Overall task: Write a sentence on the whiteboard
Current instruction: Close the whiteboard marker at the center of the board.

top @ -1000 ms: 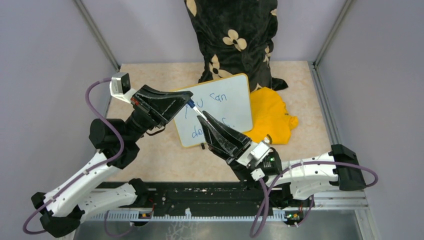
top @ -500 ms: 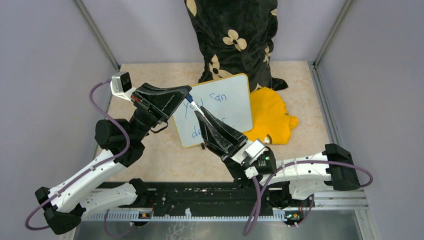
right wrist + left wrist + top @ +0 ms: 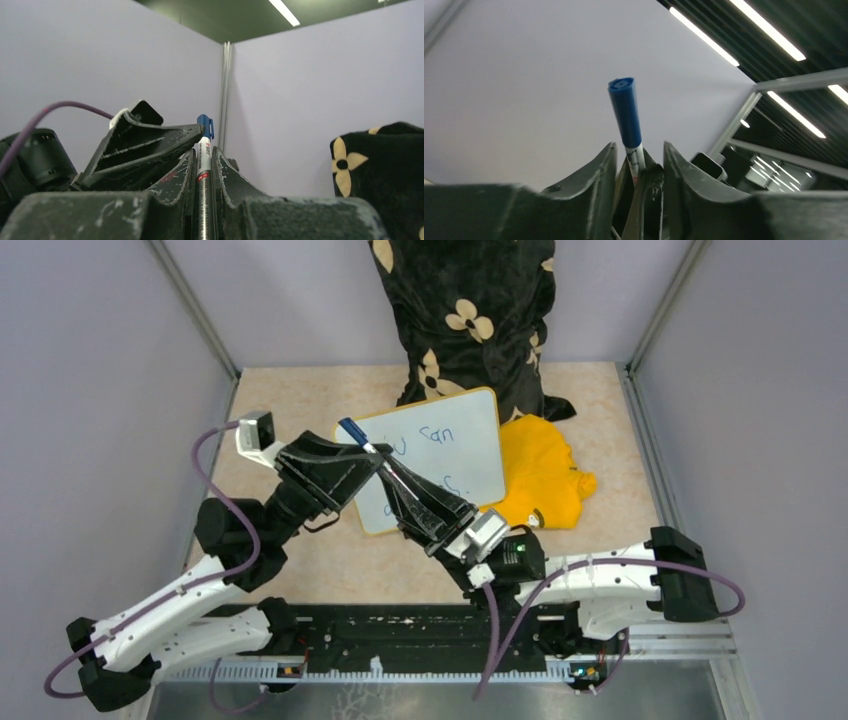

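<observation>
The whiteboard [image 3: 462, 452] lies on the table at mid-back, with the sentence [image 3: 437, 436] in blue marker on it. "can" reads clearly; the lower line is mostly hidden by the arms. My right gripper [image 3: 388, 470] [image 3: 204, 152] is shut on a white marker [image 3: 362, 440] [image 3: 203, 170] whose blue capped end [image 3: 625, 112] points up and to the left, above the board's left edge. My left gripper [image 3: 372, 462] [image 3: 638, 152] stands open, its fingers [image 3: 150, 142] on either side of the marker and the right fingertips without pressing on the marker.
A yellow cloth [image 3: 540, 475] lies crumpled against the board's right edge. A black bag with cream flowers [image 3: 465, 320] stands behind the board. Grey walls and metal posts [image 3: 195, 305] close in the table on three sides.
My left gripper has opened and let go of the marker's blue end, which now sticks out past it. My left gripper has come down a little, and my right one has shifted a little left and farther back.
</observation>
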